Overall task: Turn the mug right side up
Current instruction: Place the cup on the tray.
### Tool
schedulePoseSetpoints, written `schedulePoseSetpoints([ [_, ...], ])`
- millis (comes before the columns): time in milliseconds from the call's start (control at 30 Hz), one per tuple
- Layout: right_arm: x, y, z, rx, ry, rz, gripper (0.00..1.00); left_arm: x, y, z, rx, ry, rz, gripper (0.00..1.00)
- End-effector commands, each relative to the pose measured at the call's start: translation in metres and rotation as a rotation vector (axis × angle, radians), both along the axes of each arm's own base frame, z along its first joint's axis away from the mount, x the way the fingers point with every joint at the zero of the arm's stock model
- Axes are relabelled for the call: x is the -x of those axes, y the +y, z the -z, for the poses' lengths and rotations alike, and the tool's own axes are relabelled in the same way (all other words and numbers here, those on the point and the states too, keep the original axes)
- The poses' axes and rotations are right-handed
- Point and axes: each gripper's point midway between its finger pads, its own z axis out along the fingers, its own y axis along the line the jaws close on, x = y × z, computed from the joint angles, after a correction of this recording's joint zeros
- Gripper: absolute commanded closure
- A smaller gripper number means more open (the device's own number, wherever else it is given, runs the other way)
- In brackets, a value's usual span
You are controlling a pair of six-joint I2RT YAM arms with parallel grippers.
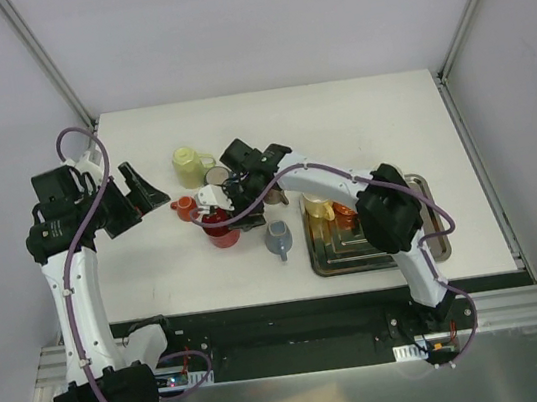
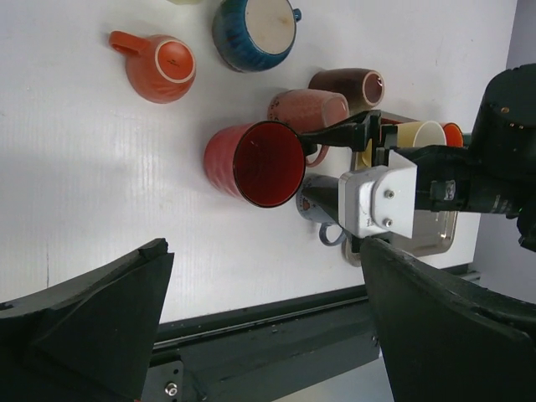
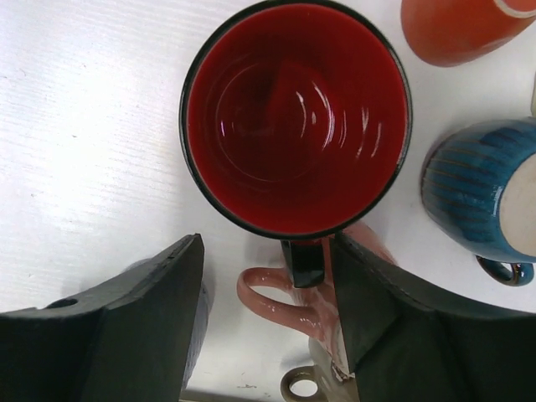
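Note:
The red mug (image 1: 220, 230) (image 2: 255, 163) (image 3: 295, 117) stands upright on the white table, its mouth facing up and its red inside empty. My right gripper (image 1: 216, 213) (image 3: 268, 251) hovers just above it, open. The mug's black handle (image 3: 306, 261) sits between the fingers, close to the right one and well away from the left one. My left gripper (image 1: 136, 205) (image 2: 266, 251) is raised at the left side of the table, wide open and holding nothing.
Round the red mug: an upside-down orange mug (image 1: 184, 208) (image 2: 159, 67), an upside-down blue mug (image 2: 255, 33) (image 3: 486, 188), an upside-down pink mug (image 2: 308, 109), a brown mug (image 2: 352, 86), a yellow mug (image 1: 187, 163), a grey mug (image 1: 279, 240). A metal tray (image 1: 438, 254) holds cups at the right.

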Motion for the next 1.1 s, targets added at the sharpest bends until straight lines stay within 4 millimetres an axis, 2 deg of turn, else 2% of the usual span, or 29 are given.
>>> schedulePoseSetpoints([
  [0,0.002,0.002,0.003,0.011,-0.035,-0.010,0.34,0.001,-0.003,-0.007,0.045,-0.021,-0.017,0.01],
  [100,0.011,0.000,-0.003,0.011,0.004,0.030,0.34,0.002,-0.006,-0.014,0.061,-0.039,-0.012,0.01],
  [200,0.017,0.000,-0.008,0.003,0.068,0.121,0.34,0.000,0.005,-0.008,0.022,-0.033,-0.071,0.01],
  [333,0.017,0.001,0.001,0.017,0.073,0.206,0.33,0.001,0.009,0.011,0.018,0.019,-0.091,0.01],
  [467,0.009,0.005,0.010,0.018,0.073,0.272,0.34,0.000,0.003,0.008,0.053,0.011,-0.066,0.01],
  [633,0.009,0.010,0.013,0.002,0.094,0.281,0.44,-0.004,-0.003,-0.007,0.077,-0.052,-0.019,0.01],
  [767,0.013,0.012,0.011,-0.010,0.116,0.278,0.58,-0.004,-0.004,-0.007,0.080,-0.057,-0.013,0.01],
  [967,0.021,0.005,0.023,0.028,0.148,0.269,0.60,-0.006,-0.005,-0.009,0.106,-0.068,-0.013,0.04],
  [1067,0.022,0.007,0.026,0.024,0.161,0.272,0.65,-0.007,-0.007,-0.012,0.122,-0.077,-0.007,0.04],
])
